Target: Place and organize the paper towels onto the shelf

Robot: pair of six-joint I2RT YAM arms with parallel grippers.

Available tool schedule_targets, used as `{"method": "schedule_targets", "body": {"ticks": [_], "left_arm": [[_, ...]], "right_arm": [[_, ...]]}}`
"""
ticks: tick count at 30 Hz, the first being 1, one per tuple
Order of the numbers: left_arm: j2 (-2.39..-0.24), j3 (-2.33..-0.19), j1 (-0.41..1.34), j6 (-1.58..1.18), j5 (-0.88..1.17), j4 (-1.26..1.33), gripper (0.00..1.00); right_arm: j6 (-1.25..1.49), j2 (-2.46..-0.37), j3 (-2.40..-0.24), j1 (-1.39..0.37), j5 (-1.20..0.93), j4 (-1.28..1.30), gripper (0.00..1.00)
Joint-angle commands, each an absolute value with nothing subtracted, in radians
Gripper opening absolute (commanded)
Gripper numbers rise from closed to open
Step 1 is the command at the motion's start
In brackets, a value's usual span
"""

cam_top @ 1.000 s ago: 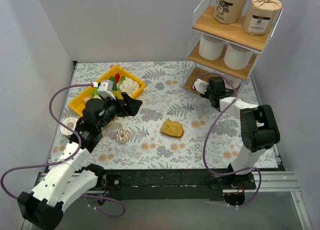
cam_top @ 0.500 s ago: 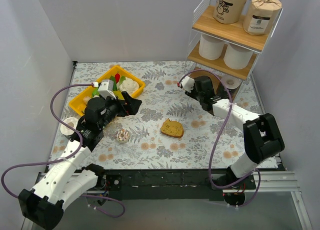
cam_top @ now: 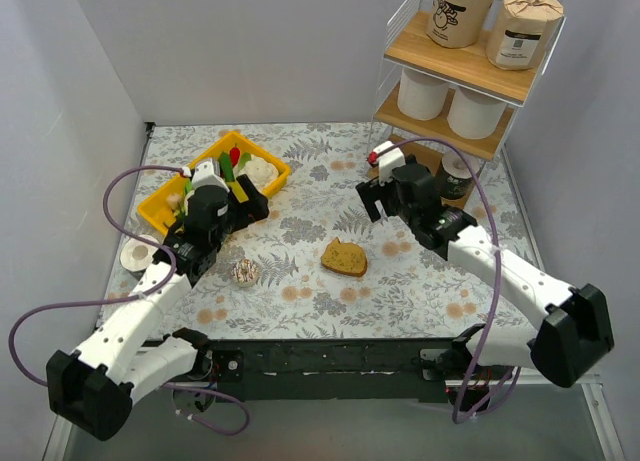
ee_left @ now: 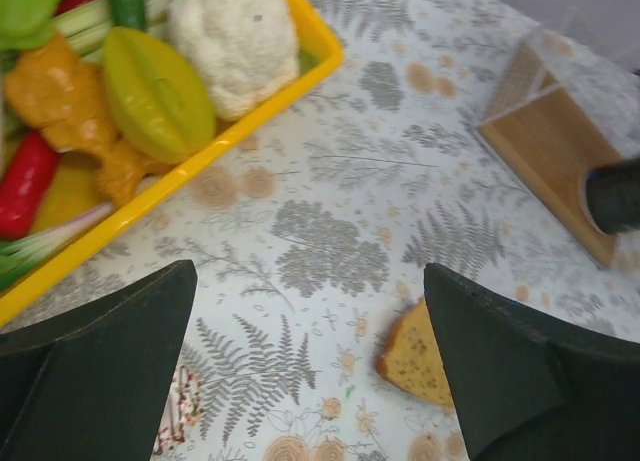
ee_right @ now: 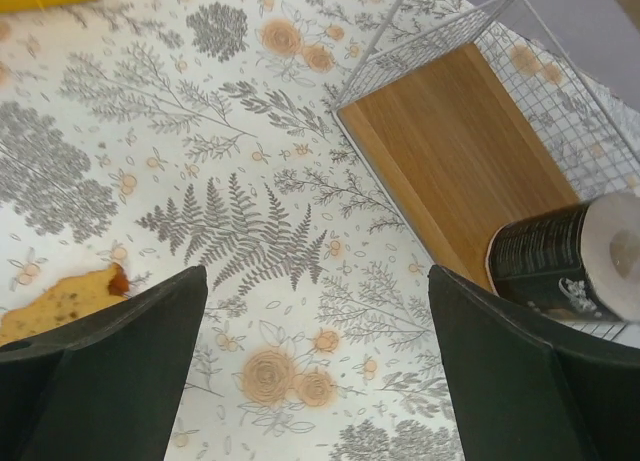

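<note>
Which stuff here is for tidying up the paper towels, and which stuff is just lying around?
For the job:
three-tier white wire shelf with wooden boards
two tan-wrapped paper towel rolls
two plain white rolls
one dark-wrapped roll

Just lying about:
brown bread slice
yellow plastic tray
white cauliflower

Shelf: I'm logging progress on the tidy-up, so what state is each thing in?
Tan rolls: upright on the top board.
White rolls: upright on the middle board.
Dark roll: on the bottom board, not held.
Left tool: open, empty.
Right tool: open, empty.
</note>
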State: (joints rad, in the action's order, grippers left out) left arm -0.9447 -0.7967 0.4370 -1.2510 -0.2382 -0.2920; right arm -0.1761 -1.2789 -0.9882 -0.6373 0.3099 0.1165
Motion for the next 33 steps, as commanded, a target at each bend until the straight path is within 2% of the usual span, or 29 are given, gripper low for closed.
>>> {"method": "schedule_targets", "body": {"ticks": [1, 5, 9, 12, 15, 23, 33], "left_arm": [[-1.028, -0.943, 0.436, -1.331, -0.533, -0.509, 0.98], [-1.149, -1.044, 0.339, -1.324, -0.64, -0.629, 0.98], [-1.244, -1.112, 0.055, -1.325, -0.617, -0.719, 0.97], [-1.278, -1.129, -0.05, -1.367, -0.69, -0.755, 0.92], [-1.287, -1.118, -0.106, -1.41, -0.707, -0.756, 0.91], [-1.388, -1.109, -0.261, -1.452, -0.68, -0.732, 0.95], [-1.497, -1.187, -0.276, -1.575, -0.726, -0.862, 0.97]], "right_arm": [[0.035, -1.163, -0.922, -0.638, 0.351, 0.076, 0.99], [0.075, -1.069, -0.858, -0.638, 0.335, 0.061, 0.98], [0.091, -1.029, -0.818, -0.638, 0.327, 0.084, 0.88], [0.084, -1.022, -0.828, -0.638, 0.322, 0.126, 0.83], [0.077, -1.003, -0.833, -0.638, 0.289, 0.144, 0.79], [0.09, -0.982, -0.897, -0.638, 0.172, 0.196, 0.74], [0.132, -1.002, -0.966, -0.638, 0.153, 0.248, 0.72]]}}
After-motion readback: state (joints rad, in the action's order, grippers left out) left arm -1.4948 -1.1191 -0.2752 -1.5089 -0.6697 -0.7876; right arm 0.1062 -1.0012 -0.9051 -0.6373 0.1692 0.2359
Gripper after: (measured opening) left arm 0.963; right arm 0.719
